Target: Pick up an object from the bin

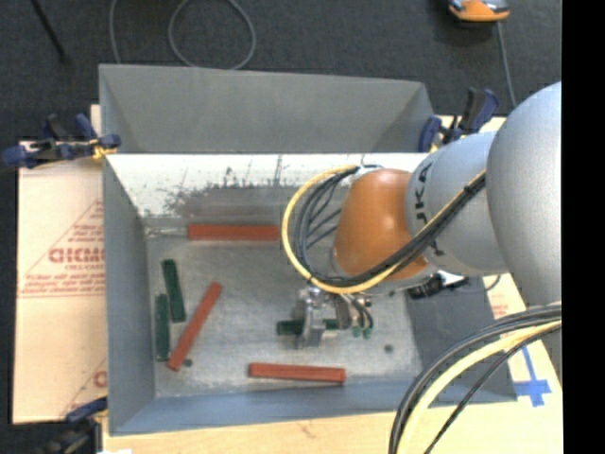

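At the left of the bin (pixel 128 282), 2 dark green sticks (pixel 170 282) are lying beside a slanting red stick (pixel 196 324), and another red stick (pixel 296 374) is lying along the front. The gripper (pixel 321 327) is hanging low at a short dark green piece (pixel 289 328), seemingly touching it. Whether it is spread or pressed together I cannot tell. An off-centre pinch is risking sliding that piece aside. The arm is reaching in from the right, wrist pointing down.
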You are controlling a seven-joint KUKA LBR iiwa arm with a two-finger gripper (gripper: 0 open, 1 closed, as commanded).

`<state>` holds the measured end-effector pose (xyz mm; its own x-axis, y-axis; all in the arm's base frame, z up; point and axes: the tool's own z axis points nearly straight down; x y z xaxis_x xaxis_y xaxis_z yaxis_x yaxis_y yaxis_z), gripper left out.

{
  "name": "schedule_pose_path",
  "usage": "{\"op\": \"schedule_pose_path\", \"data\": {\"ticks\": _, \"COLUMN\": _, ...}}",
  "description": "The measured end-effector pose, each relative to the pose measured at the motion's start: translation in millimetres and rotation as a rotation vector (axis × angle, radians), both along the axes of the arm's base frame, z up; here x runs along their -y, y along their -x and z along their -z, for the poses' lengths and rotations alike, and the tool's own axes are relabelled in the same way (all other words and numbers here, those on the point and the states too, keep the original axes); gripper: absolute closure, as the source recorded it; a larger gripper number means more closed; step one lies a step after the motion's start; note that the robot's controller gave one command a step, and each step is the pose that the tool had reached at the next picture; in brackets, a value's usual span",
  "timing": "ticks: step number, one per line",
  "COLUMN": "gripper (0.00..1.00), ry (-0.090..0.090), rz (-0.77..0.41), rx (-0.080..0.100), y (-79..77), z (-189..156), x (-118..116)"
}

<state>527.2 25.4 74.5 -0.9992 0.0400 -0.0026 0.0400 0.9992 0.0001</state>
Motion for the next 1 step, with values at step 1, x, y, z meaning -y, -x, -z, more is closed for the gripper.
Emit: {"op": "schedule_pose_path", "data": {"ticks": 1, "gripper": 1.0, "ry": 0.0, "rz": 0.008, "rx": 0.01, "y": -22.1, "z": -163.9, "x": 14.8}}
